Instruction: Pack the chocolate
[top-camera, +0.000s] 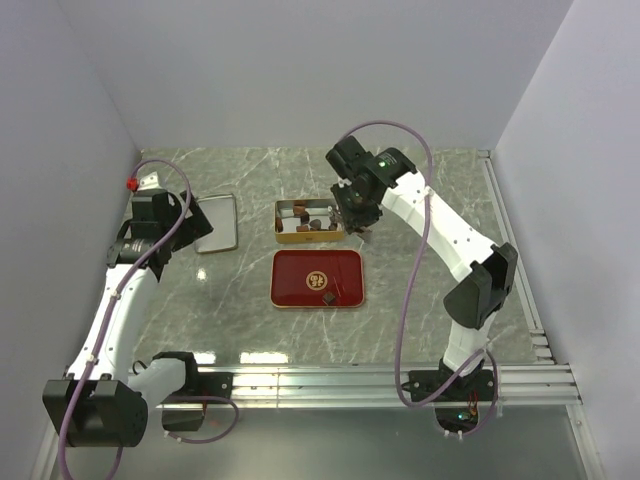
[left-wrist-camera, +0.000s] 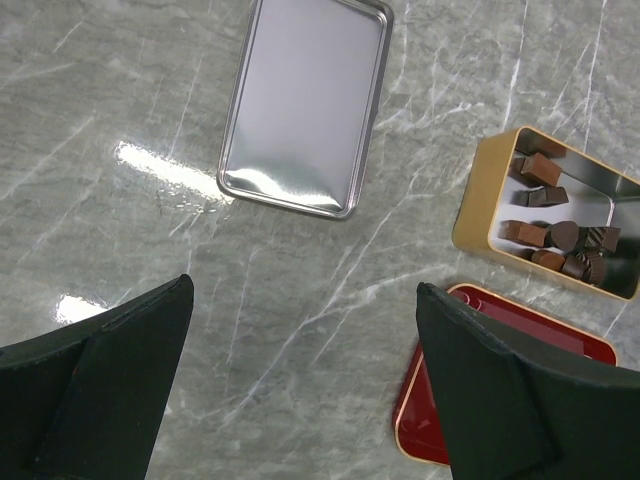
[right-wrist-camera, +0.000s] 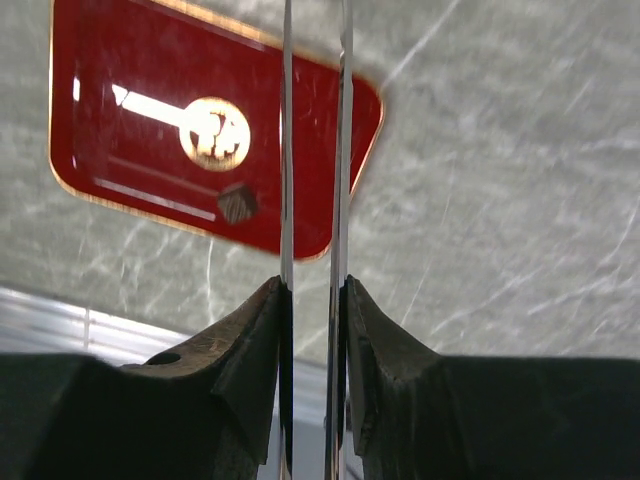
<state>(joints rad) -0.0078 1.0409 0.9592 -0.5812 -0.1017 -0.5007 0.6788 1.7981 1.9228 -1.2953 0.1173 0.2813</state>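
Several dark brown chocolate pieces (top-camera: 312, 221) lie in a gold tin (top-camera: 282, 224); they also show in the left wrist view (left-wrist-camera: 560, 238). One piece (top-camera: 327, 297) sits on the red tray (top-camera: 300, 265), also seen in the right wrist view (right-wrist-camera: 238, 203). My right gripper (top-camera: 358, 218) hovers at the tin's right end. It is shut on long metal tongs (right-wrist-camera: 287, 150), whose blades run out of the top of the wrist view. My left gripper (left-wrist-camera: 305, 290) is open and empty above bare table, left of the tray.
A silver tin lid (top-camera: 215, 222) lies flat at the left, also in the left wrist view (left-wrist-camera: 305, 105). The gold tin (left-wrist-camera: 480, 200) stands just behind the red tray (left-wrist-camera: 540, 325). White walls close in the marble table on three sides.
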